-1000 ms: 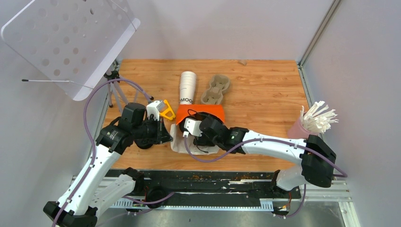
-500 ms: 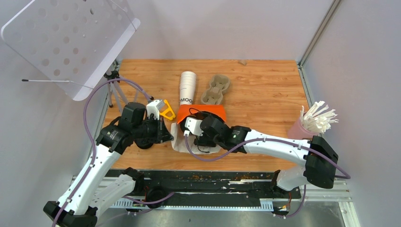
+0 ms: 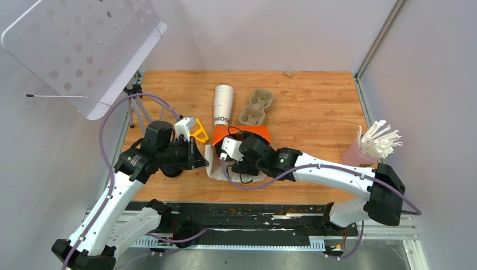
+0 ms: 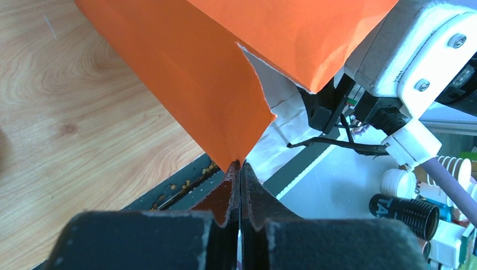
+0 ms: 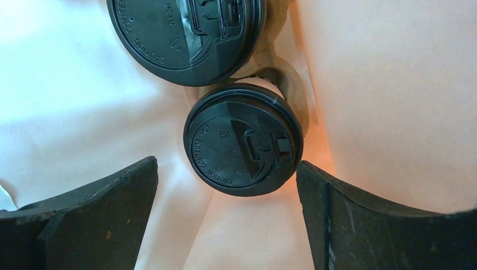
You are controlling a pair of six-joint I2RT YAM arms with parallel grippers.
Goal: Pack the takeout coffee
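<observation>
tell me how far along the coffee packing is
Done: two black-lidded cups, the nearer lidded cup and the farther lidded cup, sit inside the orange bag. In hand: the left fingers pinch the bag's edge, and the right fingers stand open either side of the nearer cup, not touching it. Left: likely pulling the right arm out and letting go of the bag.

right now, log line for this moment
left gripper: shut on orange bag edge | right gripper: open above takeout coffee inside bag | second black lid beside
</observation>
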